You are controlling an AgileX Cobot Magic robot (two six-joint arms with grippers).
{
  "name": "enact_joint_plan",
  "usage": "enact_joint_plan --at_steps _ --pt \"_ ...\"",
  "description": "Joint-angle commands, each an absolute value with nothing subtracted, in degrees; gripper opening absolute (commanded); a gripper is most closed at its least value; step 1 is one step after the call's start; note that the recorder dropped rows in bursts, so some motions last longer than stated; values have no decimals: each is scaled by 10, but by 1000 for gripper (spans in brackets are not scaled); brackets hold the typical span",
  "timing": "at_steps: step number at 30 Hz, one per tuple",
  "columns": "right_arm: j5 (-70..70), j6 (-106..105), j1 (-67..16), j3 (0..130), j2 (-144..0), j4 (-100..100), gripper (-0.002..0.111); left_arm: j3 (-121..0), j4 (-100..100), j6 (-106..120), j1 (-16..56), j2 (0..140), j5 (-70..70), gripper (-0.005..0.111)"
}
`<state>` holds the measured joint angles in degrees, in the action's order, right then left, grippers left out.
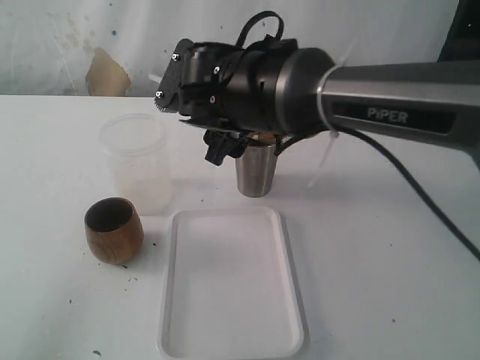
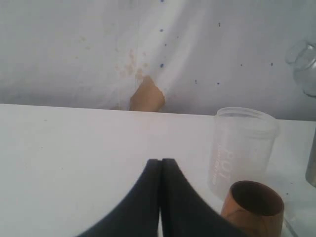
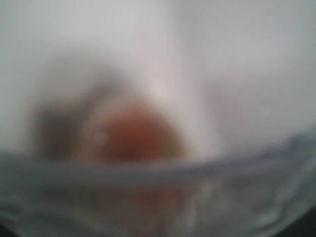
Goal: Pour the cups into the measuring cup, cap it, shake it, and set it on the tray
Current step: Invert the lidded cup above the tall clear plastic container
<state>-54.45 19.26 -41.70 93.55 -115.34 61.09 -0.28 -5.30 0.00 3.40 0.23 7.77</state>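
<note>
The measuring cup point(image 2: 303, 66) is not on the table point(image 1: 375, 285). It hangs in the air, higher than the steel tumbler point(image 1: 256, 171). The right gripper point(image 1: 172, 82) seems to be clamped around it, though that wrist view is too blurred to be sure. The left gripper point(image 2: 159, 165) has its fingers pressed together on nothing, well above the table. Both cups stand upright on the table; whether they are already poured out I cannot tell. I see no cap. The tray point(image 1: 225, 292) holds nothing, so I judge that capping, shaking and placing are left to do.
</note>
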Motion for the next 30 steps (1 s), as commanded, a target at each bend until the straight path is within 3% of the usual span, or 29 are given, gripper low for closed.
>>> enact_joint_plan --at_steps 1,12,30 --pt "-606 197 -436 966 -1182 724 0 0 -51 0 36 0 72 0" --pt "-674 159 -456 967 -1241 891 0 0 -51 0 36 0 72 0" --pt "-678 106 -474 965 -1224 950 0 0 -51 0 36 0 72 0"
